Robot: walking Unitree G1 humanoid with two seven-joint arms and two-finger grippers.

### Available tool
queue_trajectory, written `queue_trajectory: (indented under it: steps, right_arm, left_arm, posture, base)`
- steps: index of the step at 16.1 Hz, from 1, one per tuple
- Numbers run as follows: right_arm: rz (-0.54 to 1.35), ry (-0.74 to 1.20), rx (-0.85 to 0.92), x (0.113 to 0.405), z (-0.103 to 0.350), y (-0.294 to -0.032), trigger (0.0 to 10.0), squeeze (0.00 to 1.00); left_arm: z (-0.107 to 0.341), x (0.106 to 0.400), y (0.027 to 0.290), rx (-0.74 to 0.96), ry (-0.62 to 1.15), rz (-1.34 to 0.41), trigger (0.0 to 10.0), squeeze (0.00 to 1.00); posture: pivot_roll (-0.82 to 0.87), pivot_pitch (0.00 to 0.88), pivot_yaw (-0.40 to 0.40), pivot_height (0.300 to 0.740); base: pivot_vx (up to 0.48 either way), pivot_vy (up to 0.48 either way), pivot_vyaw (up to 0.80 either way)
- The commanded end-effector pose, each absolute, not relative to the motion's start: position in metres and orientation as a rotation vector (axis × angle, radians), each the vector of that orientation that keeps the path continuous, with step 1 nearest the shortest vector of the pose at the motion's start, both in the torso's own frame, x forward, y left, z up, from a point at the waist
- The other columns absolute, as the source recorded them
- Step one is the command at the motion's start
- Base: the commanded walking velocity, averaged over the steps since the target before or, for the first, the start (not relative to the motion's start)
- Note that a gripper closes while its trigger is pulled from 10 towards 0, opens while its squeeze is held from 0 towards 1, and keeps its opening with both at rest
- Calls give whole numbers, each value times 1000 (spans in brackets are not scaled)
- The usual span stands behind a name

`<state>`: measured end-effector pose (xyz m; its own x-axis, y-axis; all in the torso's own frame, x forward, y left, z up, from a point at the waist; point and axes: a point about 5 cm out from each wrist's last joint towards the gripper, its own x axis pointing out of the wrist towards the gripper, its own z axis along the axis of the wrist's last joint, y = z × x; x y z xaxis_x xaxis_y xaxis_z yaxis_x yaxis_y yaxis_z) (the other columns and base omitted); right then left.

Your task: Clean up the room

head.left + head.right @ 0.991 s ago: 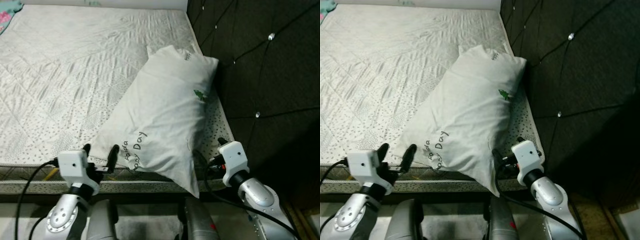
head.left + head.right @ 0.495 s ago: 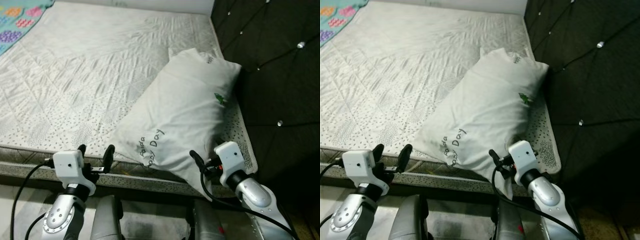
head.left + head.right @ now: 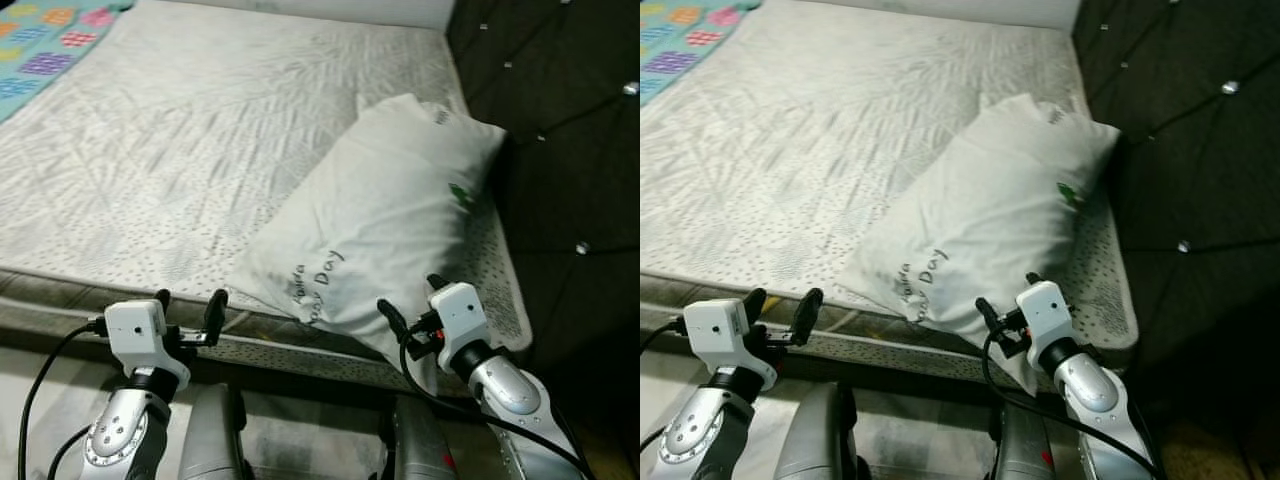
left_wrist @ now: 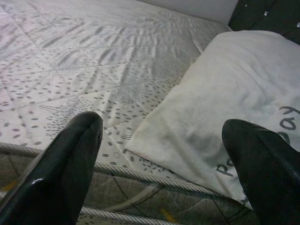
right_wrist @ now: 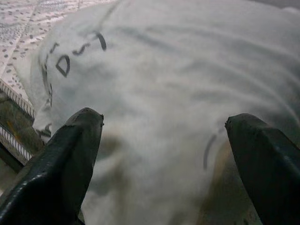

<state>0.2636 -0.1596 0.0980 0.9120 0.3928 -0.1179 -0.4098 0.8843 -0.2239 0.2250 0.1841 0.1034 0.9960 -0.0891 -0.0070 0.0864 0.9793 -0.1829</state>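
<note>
A white pillow (image 3: 385, 235) with black lettering lies aslant on the bare mattress (image 3: 200, 140), its far end by the dark tufted headboard (image 3: 570, 120) and its near corner hanging over the mattress edge. My right gripper (image 3: 412, 298) is open, held just in front of that near corner without touching it; the right wrist view looks straight at the pillow (image 5: 178, 98) between the fingers (image 5: 63, 164). My left gripper (image 3: 190, 303) is open too, low before the mattress edge and left of the pillow (image 4: 234, 108).
A colourful patterned cover (image 3: 45, 55) lies at the mattress's far left corner. The headboard walls off the right side. The mattress's piped front edge (image 3: 120, 300) runs just beyond both grippers. Pale floor lies below.
The view has shifted, so the bed and pillow sit further right and the colourful cover shows more. Both grippers stay open, now slightly back from the mattress edge.
</note>
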Motion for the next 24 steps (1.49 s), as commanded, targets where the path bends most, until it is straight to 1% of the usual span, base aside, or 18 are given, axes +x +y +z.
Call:
queue_trajectory:
  steps: [1,6,10,11,15,20,24]
  right_arm:
    - [406,72,-247,263,98,-162,10000,0]
    - [413,65,-233,267,100,-158,10000,0]
    - [388,67,-196,279,105,-145,10000,0]
    - [386,71,-189,282,106,-141,10000,0]
    - [374,127,-141,293,103,-123,10000,0]
    - [284,188,-127,305,97,-106,10000,0]
    - [195,227,-169,316,94,-95,10000,0]
  left_arm:
    - [102,223,185,-178,27,-81,10000,0]
    - [103,225,187,-169,17,-55,10000,0]
    - [105,224,187,-172,13,-47,10000,0]
    - [106,223,188,-173,10,-43,10000,0]
    - [108,215,185,-192,15,-59,10000,0]
    - [110,208,187,-189,25,-54,10000,0]
    - [112,205,191,-178,32,-39,10000,0]
  posture:
    - [-51,142,-48,532]
    - [-48,137,-49,532]
    - [-32,139,-62,532]
    - [-16,141,-77,532]
    - [7,150,-92,532]
    - [39,177,-92,532]
    - [58,182,-93,532]
  base:
    - [0,0,0]
    - [0,0,0]
    - [0,0,0]
    - [0,0,0]
    - [0,0,0]
    - [0,0,0]
    - [0,0,0]
